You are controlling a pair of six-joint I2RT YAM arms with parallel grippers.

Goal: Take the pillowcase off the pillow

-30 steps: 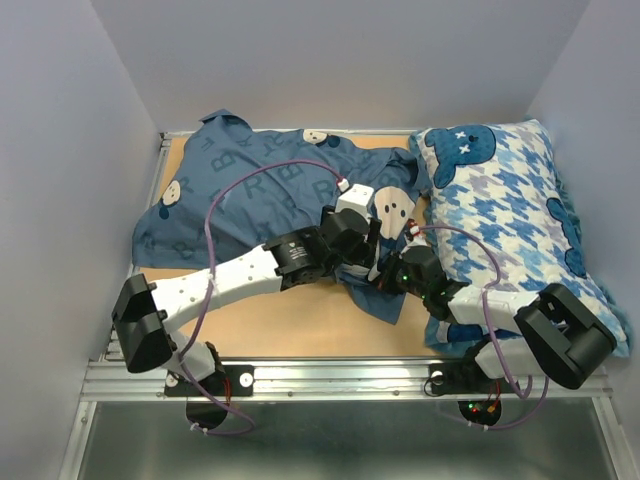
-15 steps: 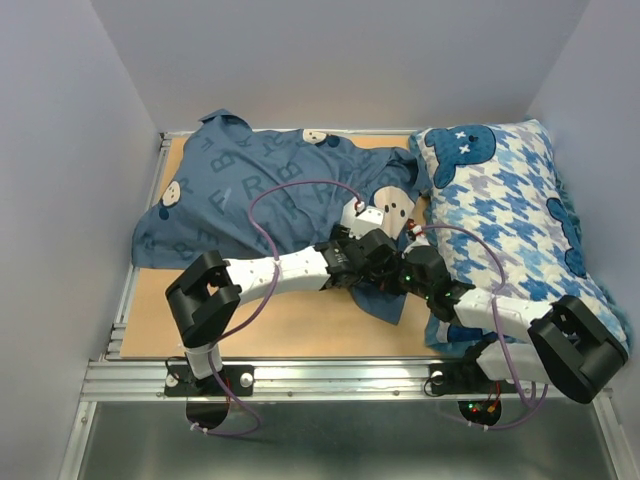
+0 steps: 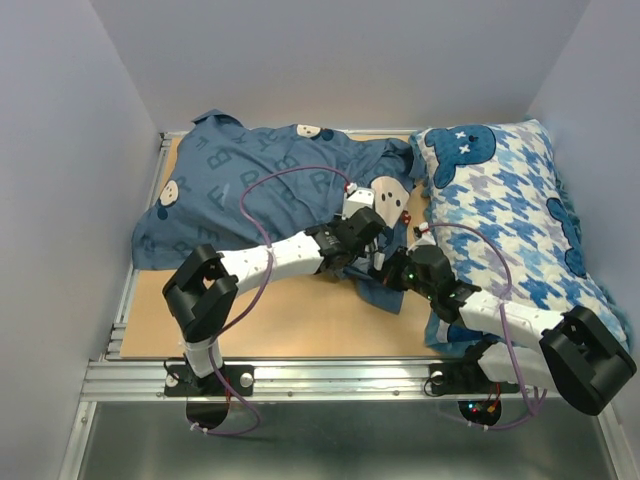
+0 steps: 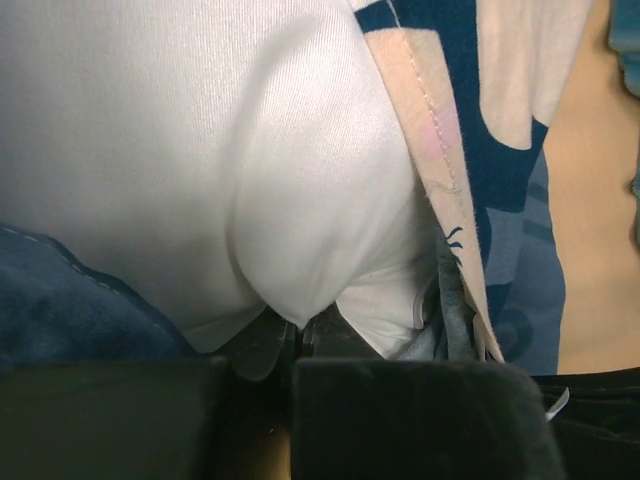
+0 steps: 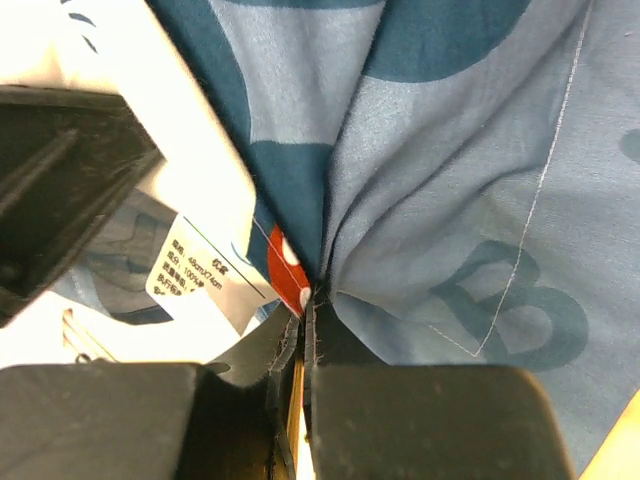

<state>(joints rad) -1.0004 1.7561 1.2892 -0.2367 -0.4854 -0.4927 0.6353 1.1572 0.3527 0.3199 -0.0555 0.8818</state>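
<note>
Across the rear and left of the tan tabletop (image 3: 300,320) the dark slate-blue pillowcase (image 3: 250,185) is spread in rumpled folds, its lighter letters and small white-and-brown faces turned upward and one corner drawn down toward the middle of the board. Along the right side a blue-and-white houndstooth pillow (image 3: 510,190) is laid lengthwise, its near end stopping short of the front rail. Within the case the plain white pillow (image 4: 200,150) is lodged; it is seen bare only in the left wrist view, where it bulges out past a stitched hem of the printed fabric, with blue cloth folded below it at the left. From the near rail the left arm (image 3: 270,262) is stretched rightward and the right arm (image 3: 500,312) leftward, so that both wrists are brought close together at the drawn-down corner. The left pincer (image 4: 295,335) is closed, and a tuck of the white pillow is nipped between its tips, the cloth puckered tightly at that spot. The right pincer (image 5: 308,315) is likewise closed, and gathered pleats of the pillowcase are clamped in it, creases fanning upward from the bite. A purple cable (image 3: 265,185) is looped above the left arm over the blue fabric. Beside the right pincer's tips a white printed care label (image 5: 205,270) is exposed, just beside a small red patch (image 5: 285,272) in the print.
</note>
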